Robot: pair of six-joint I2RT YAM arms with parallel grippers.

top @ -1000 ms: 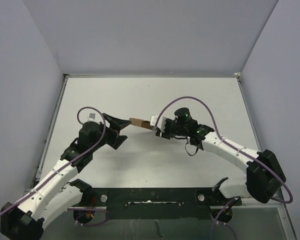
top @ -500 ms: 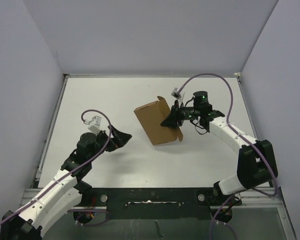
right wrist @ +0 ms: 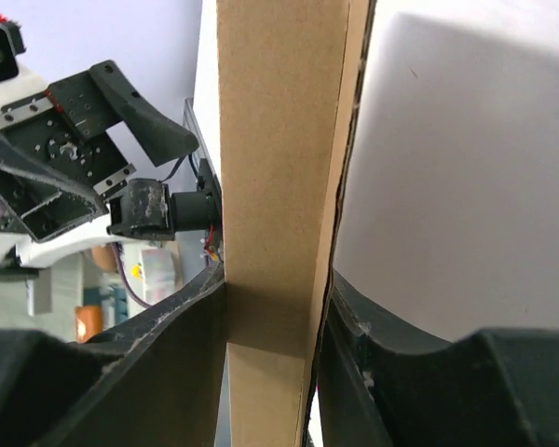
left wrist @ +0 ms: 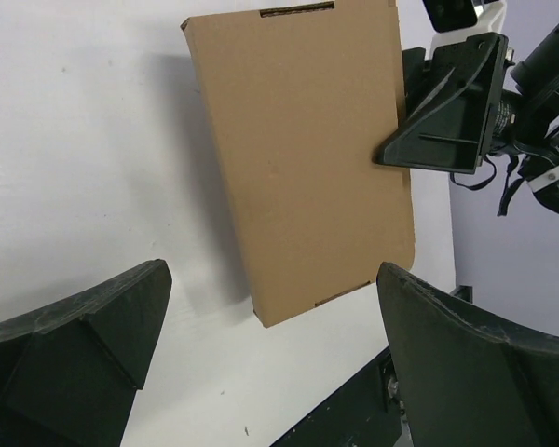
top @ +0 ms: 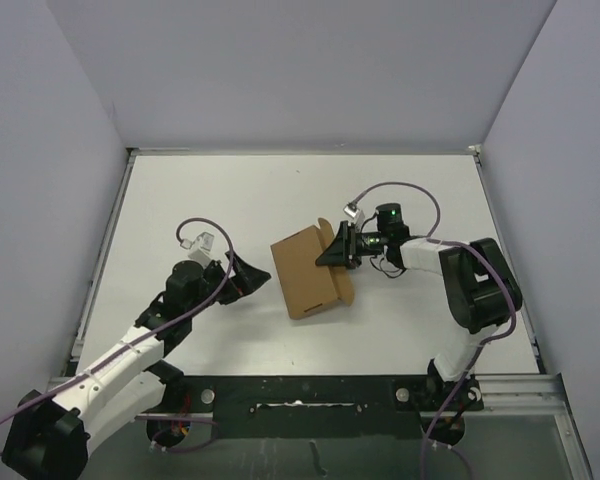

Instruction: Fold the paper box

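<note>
The paper box (top: 305, 272) is a slim brown cardboard rectangle near the middle of the white table. My right gripper (top: 338, 252) is shut on its right edge. In the right wrist view the box wall (right wrist: 275, 186) stands clamped between the two black fingers (right wrist: 168, 354). In the left wrist view the box (left wrist: 307, 149) shows flat-faced, with the right gripper's black finger (left wrist: 447, 112) at its right edge. My left gripper (top: 252, 274) is open and empty, just left of the box and apart from it.
The white table (top: 230, 190) has a raised rim on the left (top: 105, 250) and grey walls behind and at both sides. The black base rail (top: 300, 395) runs along the near edge. Purple cables loop over both arms.
The right gripper has carried the box from a raised, edge-on pose down toward the table. The left gripper stayed open and moved down.
</note>
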